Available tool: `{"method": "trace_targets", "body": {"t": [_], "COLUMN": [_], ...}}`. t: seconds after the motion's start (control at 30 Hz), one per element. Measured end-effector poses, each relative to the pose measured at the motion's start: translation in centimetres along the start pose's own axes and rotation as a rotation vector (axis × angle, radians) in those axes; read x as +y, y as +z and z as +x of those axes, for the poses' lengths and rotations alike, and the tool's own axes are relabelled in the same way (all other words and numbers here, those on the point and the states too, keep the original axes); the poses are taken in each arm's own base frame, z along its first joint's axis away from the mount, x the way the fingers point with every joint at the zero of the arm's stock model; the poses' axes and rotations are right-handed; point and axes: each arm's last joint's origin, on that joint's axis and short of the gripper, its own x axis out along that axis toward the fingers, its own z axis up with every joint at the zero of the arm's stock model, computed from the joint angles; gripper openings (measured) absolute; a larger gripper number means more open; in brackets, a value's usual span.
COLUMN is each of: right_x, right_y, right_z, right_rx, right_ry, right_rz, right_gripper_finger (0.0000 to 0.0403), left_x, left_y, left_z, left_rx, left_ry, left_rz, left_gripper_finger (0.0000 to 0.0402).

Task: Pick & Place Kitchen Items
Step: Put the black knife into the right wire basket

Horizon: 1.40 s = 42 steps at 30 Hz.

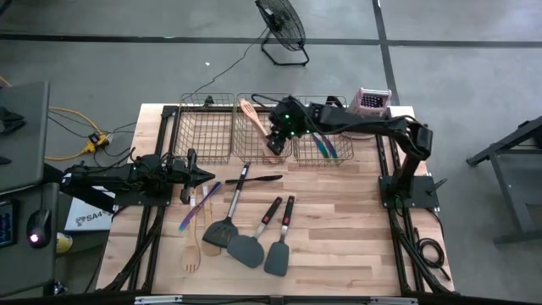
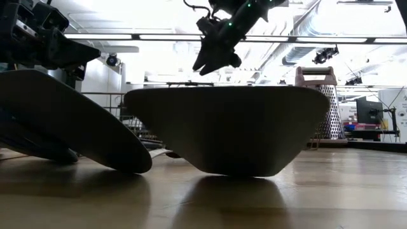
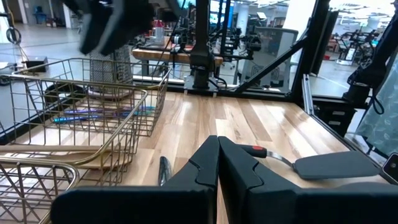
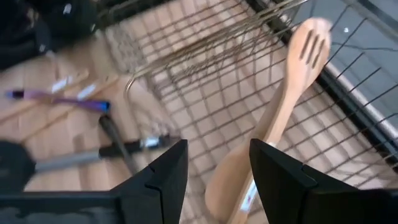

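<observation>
nearest the front table edge: three dark grey spatulas [image 1: 246, 246], heads side by side, handles angled up toward the baskets; two carry black handles with a red mark. just left of them, a pale wooden fork [image 1: 191, 251] and a wooden spoon [image 1: 204, 230], lying lengthwise on the wood table [image 1: 339, 237]. seen from table height, two looming spatula heads [image 2: 229, 130] and part of a third behind them, resting on the boards.

mid-table: slim blue and purple pieces [image 1: 196, 206] lying diagonally beside the left gripper; a black-handled tool [image 1: 262, 179] lying crosswise just above the spatula handles.

left gripper [image 1: 203, 176] well above the table's left side, pointing toward the centre, fingers [image 3: 205, 171] pressed together with nothing between them.

far edge: three wire mesh baskets [image 1: 206, 127] in a row. empty left basket; in the middle one, a wooden slotted spoon [image 1: 251, 117], and in the right one, slim blue and teal pieces [image 1: 323, 145]. right gripper [image 1: 277, 140] hovering above the middle basket's front part, fingers [image 4: 168, 171] spread apart and empty, the slotted wooden spoon [image 4: 283, 118] lying on the mesh directly beneath; a small label on its handle, not readable.

to the right of the right basket, upright metal box grater [image 2: 324, 105] with a pinkish top. beyond the table, a floor fan [image 1: 284, 30]. no legible brand or writing on any utensil.
</observation>
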Motion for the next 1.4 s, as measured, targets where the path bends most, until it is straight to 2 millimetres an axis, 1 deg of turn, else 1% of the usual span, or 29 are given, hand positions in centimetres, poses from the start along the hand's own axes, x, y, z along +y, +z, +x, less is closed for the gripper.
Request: {"method": "trace_targets", "body": {"t": [0.2, 0.4, 0.53, 0.63, 0.8, 0.93, 1.03, 1.13, 1.27, 1.4], "right_x": [2.3, 5.8, 8.2, 9.7, 11.4, 12.1, 12.6, 13.1, 13.1, 13.0], "right_y": [-1.1, -2.4, -3.4, -4.8, -7.9, -10.0, -10.4, -10.2, -10.3, -10.7], "right_z": [-1.0, -1.4, -1.3, -0.8, 0.5, 1.6, 2.8, 4.5, 7.0, 9.0], "right_rx": [0.077, 0.125, 0.135, 0.122, 0.089, 0.036, 0.019, 0.023, 0.045, 0.064], "right_ry": [0.03, 0.114, 0.169, 0.193, 0.193, 0.147, 0.12, 0.11, 0.053, -0.002], "right_rz": [-0.048, -0.18, -0.289, -0.375, -0.489, -0.526, -0.526, -0.519, -0.518, -0.525], "right_gripper_finger": [0.0164, 0.0164, 0.0164, 0.0164, 0.0164, 0.0164, 0.0165, 0.0171, 0.0186, 0.0205], "left_x": [0.0, 0.0, 0.0, 0.0, 0.0, 0.0, 0.0, 0.0, 0.0, 0.0], "left_y": [0.0, 0.0, 0.0, 0.0, 0.0, 0.0, 0.0, 0.0, 0.0, 0.0], "left_z": [0.0, 0.0, 0.0, 0.0, 0.0, 0.0, 0.0, 0.0, 0.0, 0.0], "left_rx": [0.001, 0.001, 0.0, 0.0, 0.0, 0.0, 0.001, 0.0, 0.001, 0.001], "left_ry": [0.0, 0.0, 0.0, 0.0, 0.0, 0.0, 0.0, 0.0, 0.0, 0.0], "left_rz": [0.0, 0.0, 0.0, 0.0, 0.0, 0.0, 0.0, 0.0, 0.0, 0.0], "left_gripper_finger": [0.0003, 0.0003, 0.0003, 0.0003, 0.0003, 0.0003, 0.0003, 0.0003, 0.0003, 0.0003]}}
